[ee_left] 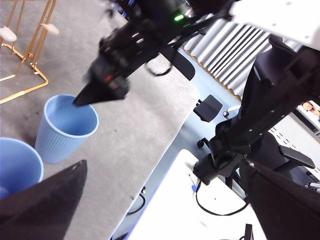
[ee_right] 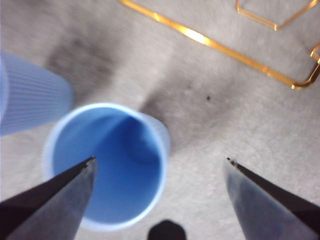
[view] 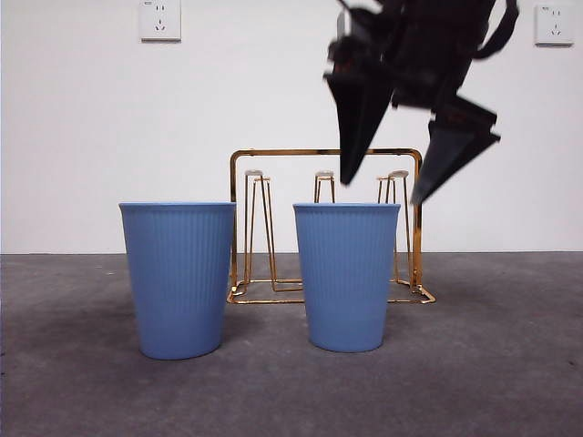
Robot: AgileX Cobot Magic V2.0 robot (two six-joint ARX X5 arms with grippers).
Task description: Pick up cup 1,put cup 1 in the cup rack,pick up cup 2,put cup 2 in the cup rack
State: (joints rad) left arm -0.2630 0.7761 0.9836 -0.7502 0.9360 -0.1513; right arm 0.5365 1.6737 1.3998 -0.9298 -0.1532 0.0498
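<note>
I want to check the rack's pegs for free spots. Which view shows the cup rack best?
The front view: the whole cup rack stands behind both cups, pegs bare. Left wrist view catches one corner; right wrist view only base wire.

grey table [view: 510, 364], two blue cups [view: 178, 278] [view: 346, 276] upright, gold cup rack [view: 326, 228] just behind
</note>
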